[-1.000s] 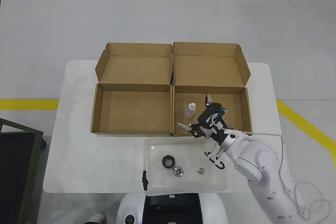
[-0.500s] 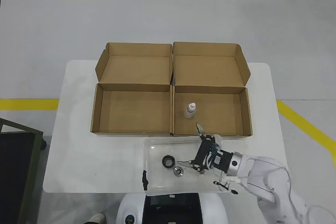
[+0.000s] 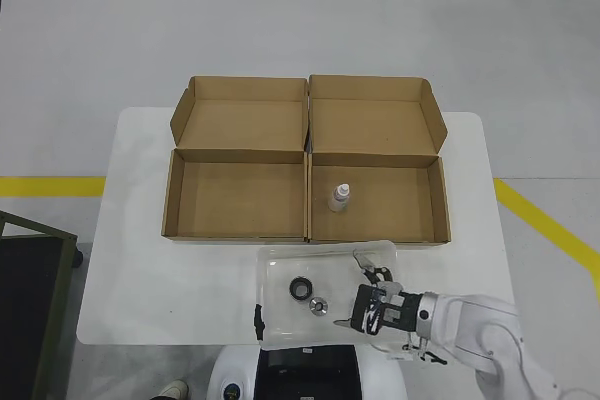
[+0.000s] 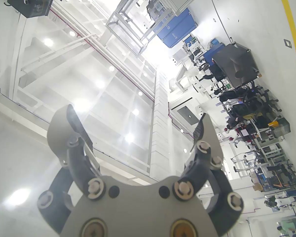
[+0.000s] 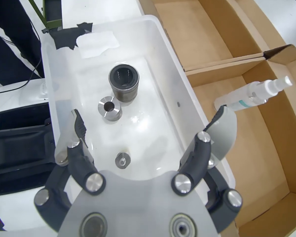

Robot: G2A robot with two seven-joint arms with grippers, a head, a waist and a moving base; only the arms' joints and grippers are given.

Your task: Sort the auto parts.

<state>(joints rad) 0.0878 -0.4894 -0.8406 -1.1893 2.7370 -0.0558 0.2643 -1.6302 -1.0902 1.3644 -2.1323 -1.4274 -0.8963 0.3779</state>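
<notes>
A clear plastic tray sits at the table's front edge. It holds a dark cylindrical bearing, a silver bushing and a small silver nut. My right gripper hovers open over the tray's right half, well above the nut, with nothing between its fingers. A white spray bottle stands in the right cardboard box. The left cardboard box holds nothing. My left gripper is open and points up at the ceiling.
Both boxes stand side by side behind the tray with their lids folded open at the far side. Black tape sticks to the tray's left end. A green frame stands beside the table on the left.
My right gripper has drawn back from the right box, near the bottle, to above the tray at the front. The bottle has stayed upright in the box.
</notes>
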